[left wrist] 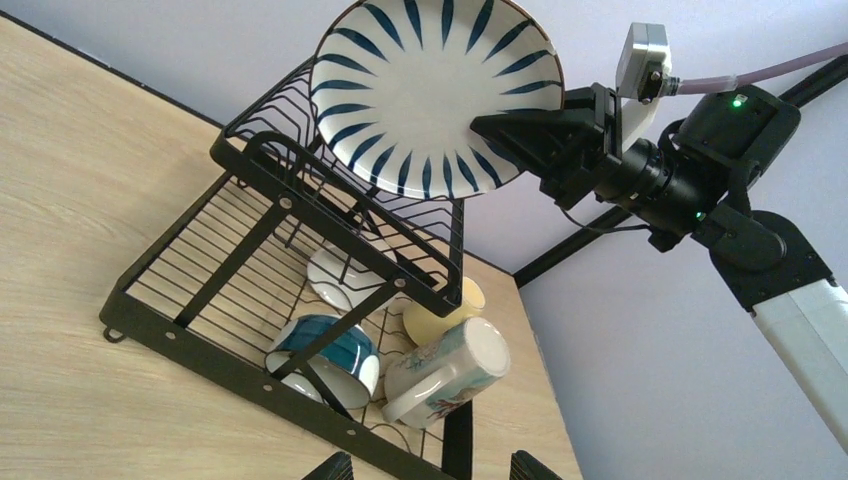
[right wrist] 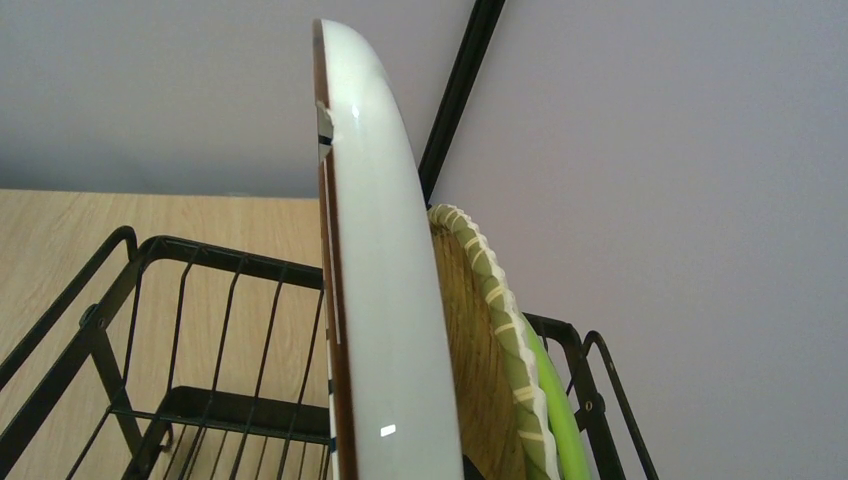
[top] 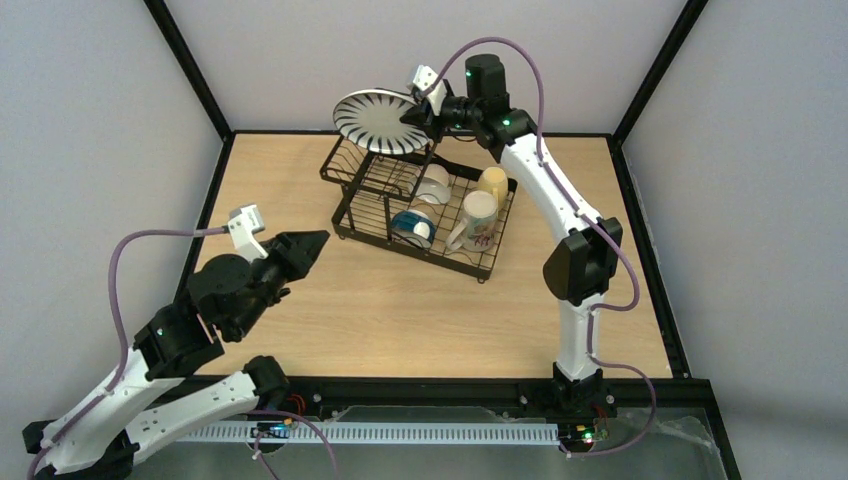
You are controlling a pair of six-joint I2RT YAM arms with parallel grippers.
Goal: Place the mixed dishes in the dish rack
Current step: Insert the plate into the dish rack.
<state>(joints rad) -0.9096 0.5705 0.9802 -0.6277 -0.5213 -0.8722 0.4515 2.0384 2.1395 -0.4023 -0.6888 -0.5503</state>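
**Operator:** Overhead view: report the grippers and the load.

**Technician:** The right gripper (top: 421, 112) is clamped on the rim of the plate (top: 376, 121) at the upper centre of the frame. The plate is tilted with its striped upper face toward the camera, above the left end of the raised tier of the dish rack (top: 362, 185). The left gripper (top: 303, 249) hangs at centre left over the table (top: 330, 320), apart from the rack. In the flat tray lie the white bowl (top: 434, 183), the blue-outside bowl (top: 412, 228), the yellow mug (top: 493, 183) and the cream mug (top: 478, 220).

**Operator:** Left wrist view?

**Technician:** The left gripper's fingertips (left wrist: 336, 466) show at the bottom edge and stand wide apart. The plate fills the upper centre, and the right gripper's jaws pinch its right rim. The plate's lower edge overlaps the raised tier's top wire. Contact cannot be determined.

**Operator:** Right wrist view?

**Technician:** The plate appears edge-on and near upright through the centre of the frame. The wires of the raised tier run across the lower left, below it. The gripper's own fingers do not show here.
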